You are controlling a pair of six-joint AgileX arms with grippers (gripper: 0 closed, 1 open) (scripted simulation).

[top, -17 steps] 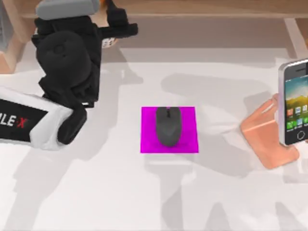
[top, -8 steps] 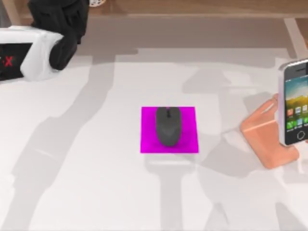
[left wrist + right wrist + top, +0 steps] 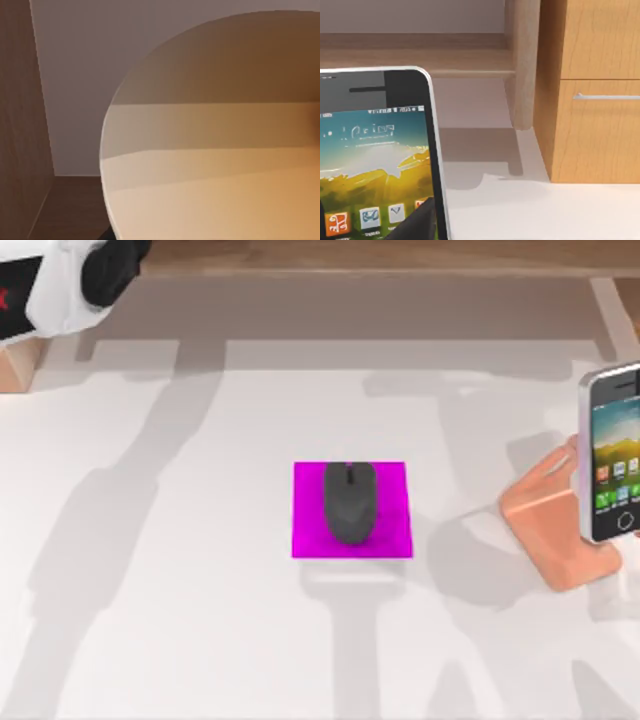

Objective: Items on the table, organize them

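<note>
The cup (image 3: 215, 150) is seen very close in the left wrist view and is judged to be carried toward the shelf (image 3: 380, 255); it should be kept upright and lowered slowly, though whether the left hand grips it cannot be told. The mouse (image 3: 349, 502) lies on the magenta mat (image 3: 305, 540) at the middle of the surface (image 3: 180, 620), its long axis pointed at the shelf. The phone (image 3: 612, 455) leans on the stand (image 3: 550, 525) to the right of the mouse, its long axis likewise toward the shelf; the state of the right hand cannot be told.

White left arm (image 3: 45, 295) shell, black joint, red lettering.
</note>
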